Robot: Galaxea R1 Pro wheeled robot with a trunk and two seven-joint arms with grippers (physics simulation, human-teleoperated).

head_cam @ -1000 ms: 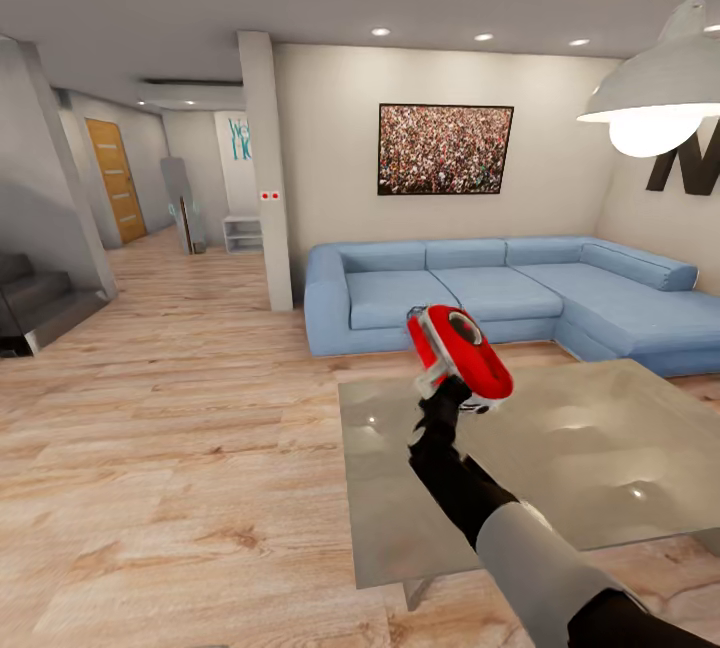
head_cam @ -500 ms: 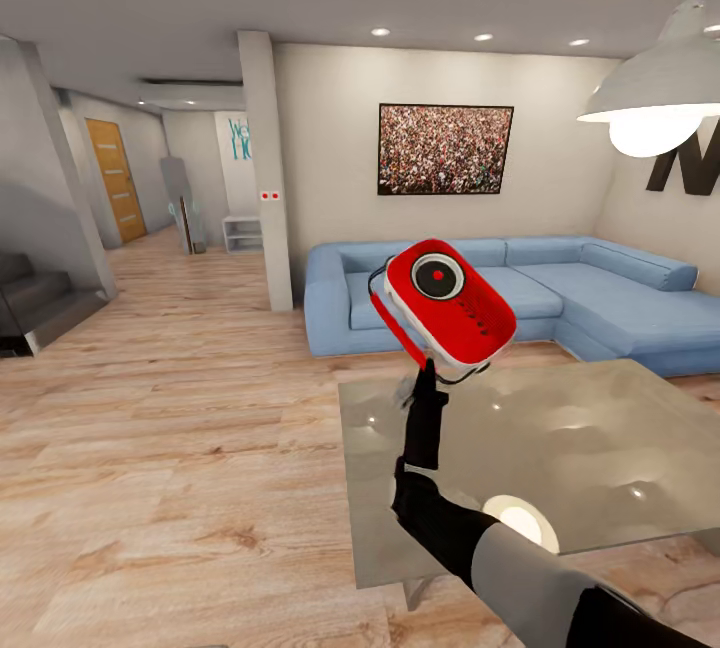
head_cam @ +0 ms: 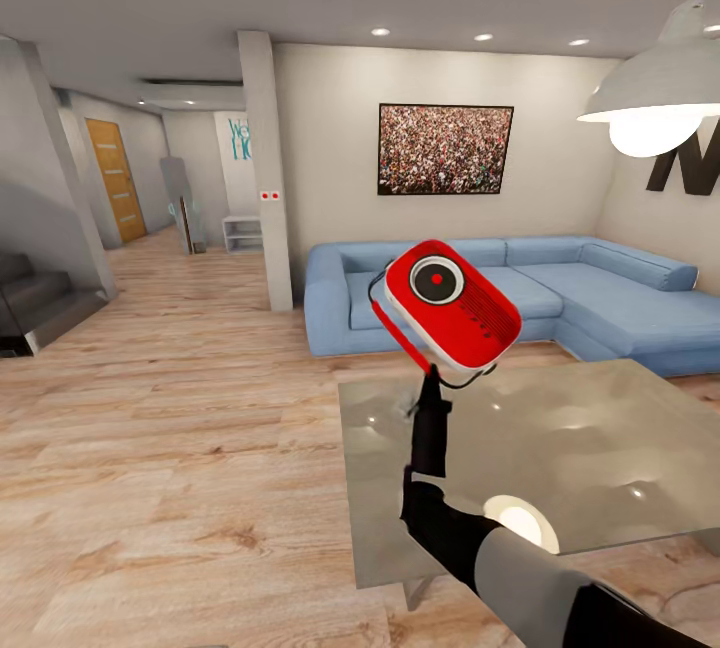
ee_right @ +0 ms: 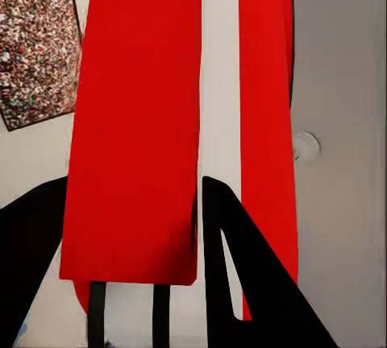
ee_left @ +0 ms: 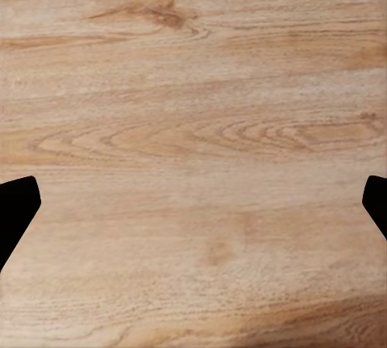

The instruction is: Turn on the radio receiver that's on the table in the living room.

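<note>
Nearest of all, the right arm rose from about 5 o'clock in the head view, its right gripper [head_cam: 432, 390] reaching straight up with the fingers closed on the radio receiver [head_cam: 450, 306] from below. Seen along the right wrist, those fingers [ee_right: 234, 267] pinched the red carrying handle, with the white trim running between the red panels. The receiver sat high above the near corner of the surface [head_cam: 560, 468], tilted, with its round dark dial [head_cam: 437, 281] facing the camera and its thin strap [head_cam: 385, 313] looping down on the 9 o'clock side.

The left gripper [ee_left: 193, 203] hung over bare wood floor [ee_left: 193, 82], its fingers spread wide and holding nothing.

Further off, the blue sofa [head_cam: 500, 293] ran from 12 toward 3 o'clock, with the crowd picture [head_cam: 445, 149] on the wall behind and the pendant lamp [head_cam: 655, 98] at 2 o'clock.

My judgement is that the hold was the weak point: a narrow pinch on the handle of a tilted box could let it pivot or slip when the dial gets pressed, and it would fall onto the glossy surface. A press from the left fingers would need to push against the grip, not across it.
</note>
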